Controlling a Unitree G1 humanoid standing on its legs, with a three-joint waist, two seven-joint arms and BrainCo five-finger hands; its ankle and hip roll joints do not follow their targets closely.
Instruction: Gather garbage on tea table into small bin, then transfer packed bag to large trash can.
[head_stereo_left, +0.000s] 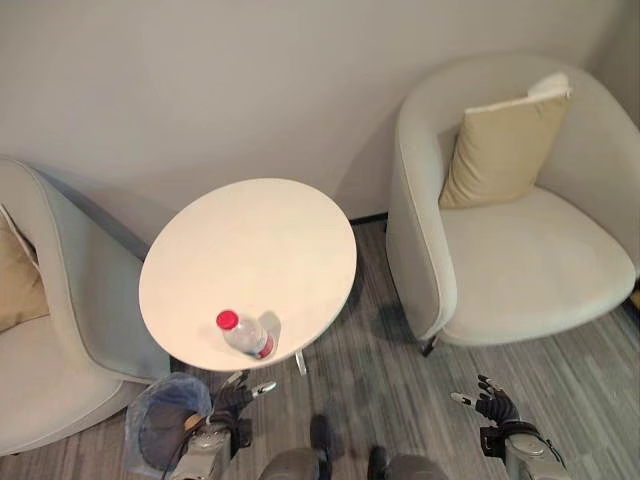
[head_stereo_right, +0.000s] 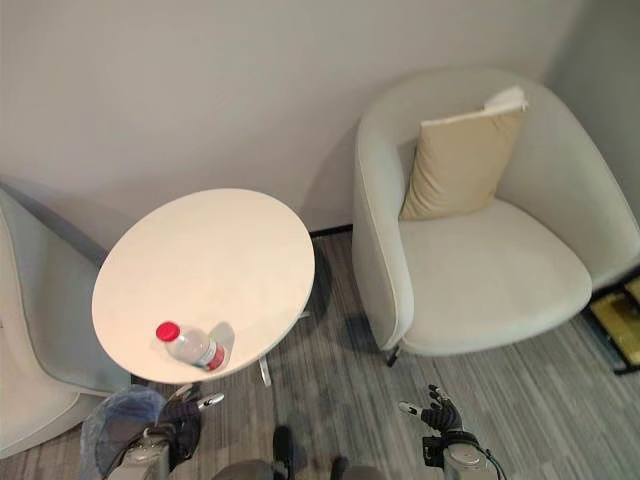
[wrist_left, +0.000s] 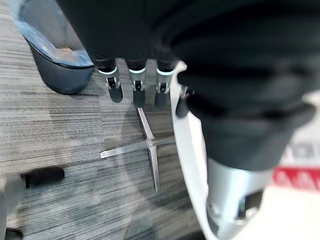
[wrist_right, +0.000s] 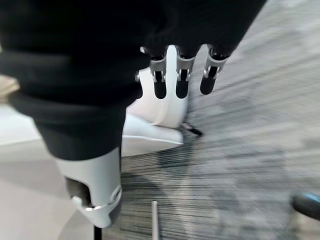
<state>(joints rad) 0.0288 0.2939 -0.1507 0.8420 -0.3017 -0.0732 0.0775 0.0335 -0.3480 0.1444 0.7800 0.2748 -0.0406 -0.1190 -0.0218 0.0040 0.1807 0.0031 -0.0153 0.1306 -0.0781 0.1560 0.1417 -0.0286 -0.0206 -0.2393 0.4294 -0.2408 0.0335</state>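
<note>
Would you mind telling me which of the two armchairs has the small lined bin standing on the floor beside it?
The armchair on the robot's left; the lined bin stands by its front corner. The right armchair has none near it.

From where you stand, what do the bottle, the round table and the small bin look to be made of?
Bottle: clear plastic, seemingly, see-through with a red cap. Round table: smooth matte white top, material unclear; thin shiny metal feet. Small bin: dark, probably plastic, lined with a crinkled translucent bluish bag.

Left hand (wrist_left: 150, 60) fingers relaxed over floor, small bin (wrist_left: 55, 55) nearby, table edge (wrist_left: 187, 150), possibly bottle label
</note>
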